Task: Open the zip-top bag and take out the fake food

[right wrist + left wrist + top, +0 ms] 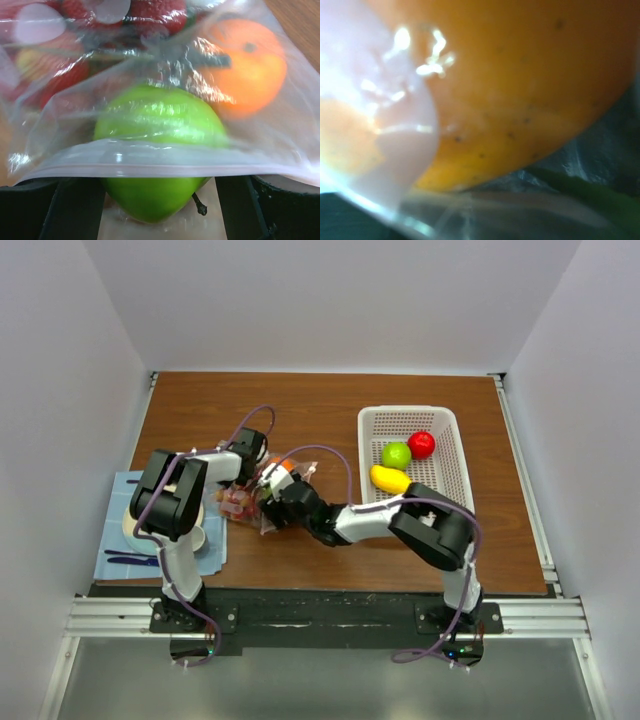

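The clear zip-top bag (240, 506) lies on the wooden table left of centre, between my two grippers. In the right wrist view its zip strip (160, 167) runs across a green apple (155, 195) that pokes out of the bag's mouth. Behind the film sit an orange (247, 70) and red pieces (75, 75). My right gripper (157, 212) is closed, its dark fingers (75, 212) on either side of the apple. My left gripper (243, 483) meets the bag's far edge. Its wrist view shows only the orange (520, 90) and blurred film, and its fingers are hidden.
A white mesh basket (452, 440) at the right holds a green apple (397, 454), a red apple (422, 444) and a yellow piece (390, 479). A blue cloth (115, 540) at the left edge carries a beige plate (135, 523) and a cup (197, 537).
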Tool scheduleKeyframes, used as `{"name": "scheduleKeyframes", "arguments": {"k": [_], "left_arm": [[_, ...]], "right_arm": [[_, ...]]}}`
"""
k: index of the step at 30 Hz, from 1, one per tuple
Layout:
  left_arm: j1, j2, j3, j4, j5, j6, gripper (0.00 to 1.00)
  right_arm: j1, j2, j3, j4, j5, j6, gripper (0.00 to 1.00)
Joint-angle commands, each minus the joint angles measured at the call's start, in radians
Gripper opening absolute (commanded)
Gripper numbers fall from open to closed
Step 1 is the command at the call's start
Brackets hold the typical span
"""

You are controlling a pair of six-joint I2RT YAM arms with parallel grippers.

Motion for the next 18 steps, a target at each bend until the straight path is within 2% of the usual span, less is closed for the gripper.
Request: {"name": "scheduleKeyframes", "arguments": {"k": [1,7,11,13,14,15,17,18], "left_arm": [[-0.004,0.109,-0.071,-0.154,0.188,0.02,0.0],[-0.003,0.118,-0.07,-0.15,0.189,0.023,0.0],[-0.003,0.129,-0.059,-0.156,0.189,0.02,0.0],[-0.003,0.129,-0.053,-0.16,0.192,0.013,0.0],[-0.003,0.126,-0.053,-0.165,0.195,0.01,0.0],[-0.003,0.124,-0.053,-0.167,0.195,0.009,0.0],[-0.003,0.118,-0.053,-0.17,0.195,0.01,0.0],[-0.003,0.116,-0.054,-0.168,0.195,0.009,0.0]], "right_arm": [[0.003,-0.205,-0.093,0.012,-0.009,0.06,0.0],[0.003,-0.487,-0.257,-0.133,0.075,0.131,0.0],[-0.005,-0.61,-0.279,-0.211,0.258,0.107,0.0],[-0.037,-0.647,-0.278,-0.228,0.417,0.103,0.0],[-0.099,-0.651,-0.273,-0.263,0.463,0.116,0.0],[-0.144,-0.655,-0.253,-0.304,0.541,0.19,0.0],[-0.286,-0.653,-0.232,-0.435,0.594,0.293,0.0],[-0.33,-0.647,-0.204,-0.473,0.62,0.398,0.0]]}}
